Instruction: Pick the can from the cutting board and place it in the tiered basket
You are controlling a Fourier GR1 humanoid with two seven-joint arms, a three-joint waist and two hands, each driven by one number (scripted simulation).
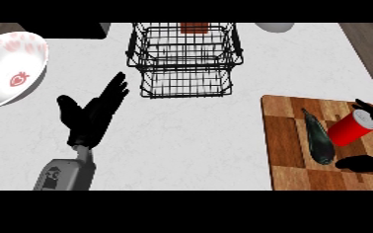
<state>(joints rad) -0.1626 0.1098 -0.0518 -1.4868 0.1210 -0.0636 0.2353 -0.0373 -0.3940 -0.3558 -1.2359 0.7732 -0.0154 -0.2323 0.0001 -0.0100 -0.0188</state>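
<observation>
The right hand (358,133) is curled around the red can (350,129) on the cutting board (287,143), the can leaning up-right, and the basket (186,59) waits far up-left of it, while the left hand (91,113) rests open.

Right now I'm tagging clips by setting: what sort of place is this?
Most likely a kitchen counter: a wooden cutting board carrying a red can and a dark vegetable, a black wire tiered basket, and a white bowl.

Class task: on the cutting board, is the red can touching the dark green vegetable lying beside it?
Cannot tell. In the head view the red can overlaps the dark green vegetable's edge, so neither contact nor gap shows plainly.
</observation>
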